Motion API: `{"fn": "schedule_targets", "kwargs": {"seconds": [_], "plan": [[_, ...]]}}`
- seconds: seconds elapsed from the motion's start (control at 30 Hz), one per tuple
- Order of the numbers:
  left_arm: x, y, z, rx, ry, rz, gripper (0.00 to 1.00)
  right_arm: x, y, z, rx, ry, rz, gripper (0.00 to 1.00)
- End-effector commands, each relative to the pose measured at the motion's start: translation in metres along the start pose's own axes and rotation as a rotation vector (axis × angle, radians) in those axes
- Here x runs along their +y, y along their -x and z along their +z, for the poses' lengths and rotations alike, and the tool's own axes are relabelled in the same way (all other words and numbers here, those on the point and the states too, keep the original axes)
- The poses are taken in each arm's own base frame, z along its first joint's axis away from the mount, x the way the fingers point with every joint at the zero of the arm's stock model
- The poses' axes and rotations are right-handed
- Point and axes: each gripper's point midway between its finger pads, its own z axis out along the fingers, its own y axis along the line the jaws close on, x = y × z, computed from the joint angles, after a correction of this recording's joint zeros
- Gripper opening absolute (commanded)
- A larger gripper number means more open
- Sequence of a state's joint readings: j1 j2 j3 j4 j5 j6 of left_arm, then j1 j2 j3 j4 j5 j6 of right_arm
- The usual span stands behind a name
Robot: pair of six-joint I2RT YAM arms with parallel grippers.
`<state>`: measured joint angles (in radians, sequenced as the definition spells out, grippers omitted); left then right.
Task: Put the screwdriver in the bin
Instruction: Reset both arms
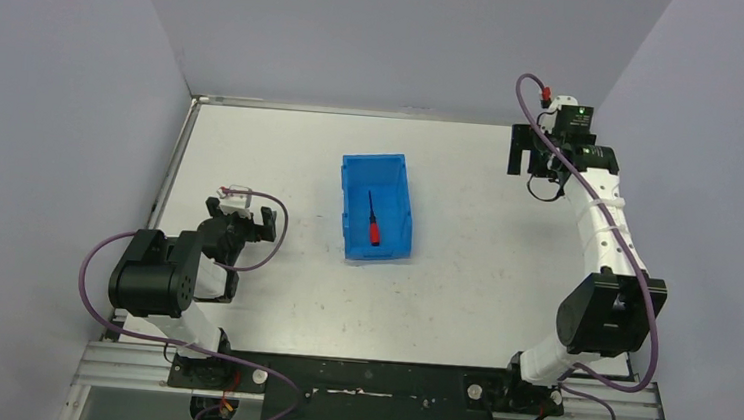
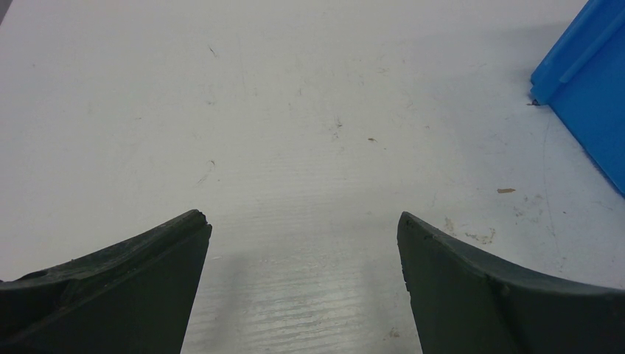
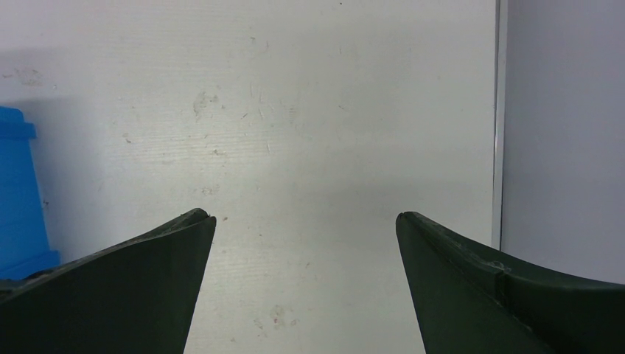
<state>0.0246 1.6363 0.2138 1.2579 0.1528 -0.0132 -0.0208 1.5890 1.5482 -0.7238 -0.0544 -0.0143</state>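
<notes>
The blue bin (image 1: 396,194) stands in the middle of the table. The screwdriver (image 1: 373,224), with a red handle and a thin black shaft, lies inside it, handle toward the near end. My left gripper (image 1: 243,222) is open and empty, low over the table to the left of the bin. The left wrist view (image 2: 304,221) shows only bare table between its fingers and a corner of the bin (image 2: 589,88) at the right. My right gripper (image 1: 531,154) is open and empty at the far right. In its wrist view (image 3: 304,217) the bin (image 3: 18,192) is at the left edge.
Grey walls close off the table at the left, back and right. A metal strip (image 3: 499,110) marks the table's edge just beyond the right gripper. Purple cables (image 1: 277,225) loop round both arms.
</notes>
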Motion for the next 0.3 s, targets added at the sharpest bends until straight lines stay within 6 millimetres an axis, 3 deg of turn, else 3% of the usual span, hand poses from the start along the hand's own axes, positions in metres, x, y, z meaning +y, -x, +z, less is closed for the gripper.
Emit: {"fn": "schedule_targets", "kwargs": {"seconds": [0.0,0.27], "plan": [[-0.0015,0.017,0.0032,-0.054,-0.007,0.018,0.97,-0.0034,0.0215,-0.0156,-0.105,0.007,-0.007,1.0],[-0.0015,0.0171,0.0032,-0.054,-0.007,0.017,0.97,-0.003,0.0228,-0.0161,-0.113,0.01,-0.008,1.0]]}}
